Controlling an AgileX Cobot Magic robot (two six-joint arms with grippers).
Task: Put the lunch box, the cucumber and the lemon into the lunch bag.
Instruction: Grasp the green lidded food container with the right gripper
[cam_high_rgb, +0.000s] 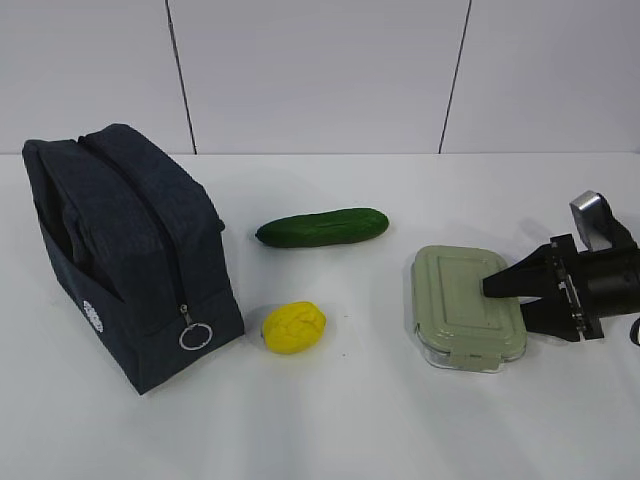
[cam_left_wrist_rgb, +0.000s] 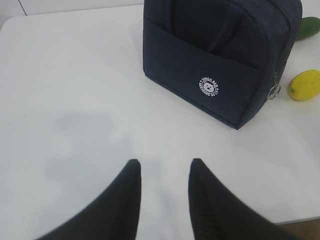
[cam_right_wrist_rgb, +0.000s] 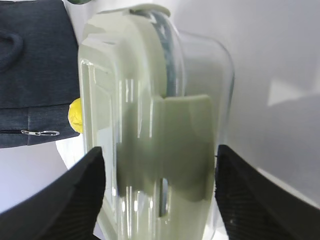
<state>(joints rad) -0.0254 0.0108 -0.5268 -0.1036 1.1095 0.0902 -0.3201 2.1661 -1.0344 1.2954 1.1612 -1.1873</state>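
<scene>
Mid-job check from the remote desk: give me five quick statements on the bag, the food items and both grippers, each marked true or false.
1. The lunch bag is zipped shut. True.
2. The lemon already lies inside the bag. False: it sits on the table beside the bag.
3. The right gripper straddles the lunch box, fingers open. True.
4. The left gripper holds the cucumber. False: it is open and empty over bare table.
5. The lunch box's lid is off. False: the green lid is on.

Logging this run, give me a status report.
Left gripper open, empty. Right gripper open, straddling lunch box, not clamped. Lunch bag zipped shut.
</scene>
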